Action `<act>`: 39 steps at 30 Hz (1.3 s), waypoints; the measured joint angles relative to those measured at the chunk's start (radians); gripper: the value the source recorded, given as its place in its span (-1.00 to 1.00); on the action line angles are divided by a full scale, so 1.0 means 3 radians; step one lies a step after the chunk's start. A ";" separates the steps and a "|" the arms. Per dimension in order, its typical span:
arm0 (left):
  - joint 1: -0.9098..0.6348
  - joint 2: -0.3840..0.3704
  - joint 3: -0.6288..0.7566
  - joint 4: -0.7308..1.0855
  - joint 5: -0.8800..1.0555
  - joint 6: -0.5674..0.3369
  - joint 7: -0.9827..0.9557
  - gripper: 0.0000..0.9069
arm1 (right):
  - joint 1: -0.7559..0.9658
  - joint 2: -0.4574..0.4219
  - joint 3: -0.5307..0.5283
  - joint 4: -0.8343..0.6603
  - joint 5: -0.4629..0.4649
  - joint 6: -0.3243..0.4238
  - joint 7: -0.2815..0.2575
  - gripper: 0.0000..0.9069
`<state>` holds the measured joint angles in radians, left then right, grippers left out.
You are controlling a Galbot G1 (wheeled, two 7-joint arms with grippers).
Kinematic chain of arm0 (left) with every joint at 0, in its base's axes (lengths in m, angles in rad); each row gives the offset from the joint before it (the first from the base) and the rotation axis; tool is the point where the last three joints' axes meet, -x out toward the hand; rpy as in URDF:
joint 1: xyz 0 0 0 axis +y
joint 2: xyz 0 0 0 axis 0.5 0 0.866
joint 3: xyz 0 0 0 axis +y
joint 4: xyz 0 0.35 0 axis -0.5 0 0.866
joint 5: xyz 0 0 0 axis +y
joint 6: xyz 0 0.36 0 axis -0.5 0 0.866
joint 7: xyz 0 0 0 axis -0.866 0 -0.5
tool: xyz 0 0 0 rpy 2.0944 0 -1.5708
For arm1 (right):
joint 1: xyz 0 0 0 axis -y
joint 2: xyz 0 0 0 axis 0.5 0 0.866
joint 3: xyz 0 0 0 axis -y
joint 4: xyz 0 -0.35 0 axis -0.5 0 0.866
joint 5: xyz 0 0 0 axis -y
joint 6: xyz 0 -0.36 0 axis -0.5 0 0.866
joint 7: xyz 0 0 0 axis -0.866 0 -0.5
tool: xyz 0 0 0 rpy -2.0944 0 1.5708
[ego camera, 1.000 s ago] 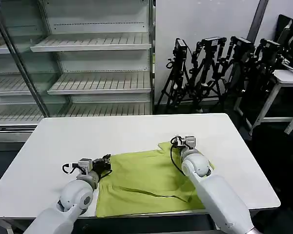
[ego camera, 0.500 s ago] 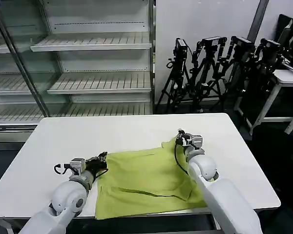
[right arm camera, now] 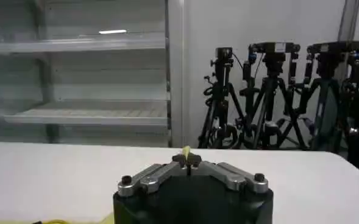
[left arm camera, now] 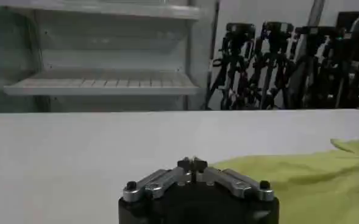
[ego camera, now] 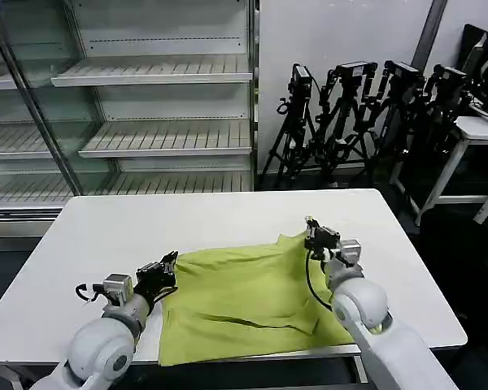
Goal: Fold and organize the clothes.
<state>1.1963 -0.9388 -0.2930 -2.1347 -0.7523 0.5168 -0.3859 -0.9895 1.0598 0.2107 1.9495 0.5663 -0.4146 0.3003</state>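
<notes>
The lime yellow-green T-shirt [ego camera: 244,296] lies plain side up across the near half of the white table [ego camera: 106,223], with a crease running across its near part. My left gripper [ego camera: 169,262] is at the shirt's far-left corner and is shut on the cloth edge; in the left wrist view its fingertips [left arm camera: 193,162] meet, with the shirt [left arm camera: 313,182] spreading out beside them. My right gripper [ego camera: 311,230] holds the far-right corner raised. A sliver of the shirt [right arm camera: 185,151] sticks out between its shut jaws, with the right gripper [right arm camera: 187,159] well above the table.
Bare tabletop stretches beyond the shirt to the far edge [ego camera: 228,193]. Behind the table stand empty metal shelving racks [ego camera: 146,77] and a row of camera tripods [ego camera: 366,106]. Another white table [ego camera: 480,130] is at the far right.
Both grippers have moved apart, the left one leftward and nearer, the right one rightward. The shirt's far edge is pulled wider and straighter between them.
</notes>
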 measured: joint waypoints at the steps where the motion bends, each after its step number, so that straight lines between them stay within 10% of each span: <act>1: 0.0048 0.0001 -0.0021 -0.0045 0.0026 0.0000 0.0015 -0.89 | -0.0061 -0.0021 0.0032 0.0051 -0.0007 0.0004 -0.0013 -1.00; 28: 0.1005 -0.0059 -0.0225 -0.0479 0.0831 -0.0039 0.0249 -0.87 | -0.1267 -0.0062 0.0587 0.0610 -0.0062 -0.0066 -0.0031 -1.00; 29: 0.1021 -0.0064 -0.0225 -0.0466 0.0846 -0.0040 0.0253 -0.78 | -0.1287 -0.0052 0.0588 0.0610 -0.0065 -0.0079 -0.0023 -1.00; 30: 0.1038 -0.0075 -0.0224 -0.0453 0.0866 -0.0040 0.0259 -0.04 | -0.1301 -0.0045 0.0588 0.0609 -0.0070 -0.0092 -0.0020 -1.00; 31: 0.1051 -0.0080 -0.0222 -0.0442 0.0882 -0.0041 0.0266 1.00 | -0.1313 -0.0037 0.0588 0.0608 -0.0074 -0.0103 -0.0019 0.64; 32: 0.1064 -0.0085 -0.0218 -0.0431 0.0901 -0.0046 0.0274 1.00 | -0.1327 -0.0027 0.0587 0.0606 -0.0087 -0.0111 -0.0023 1.00; 39: 0.1113 -0.0154 -0.0207 -0.0330 0.0981 -0.0091 0.0301 1.00 | -0.1416 0.0053 0.0557 0.0637 -0.0214 -0.0133 -0.0048 1.00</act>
<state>1.5302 -0.9851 -0.3550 -2.2336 -0.4581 0.4894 -0.2955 -1.4143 1.0757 0.3778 2.1405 0.5021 -0.4546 0.2859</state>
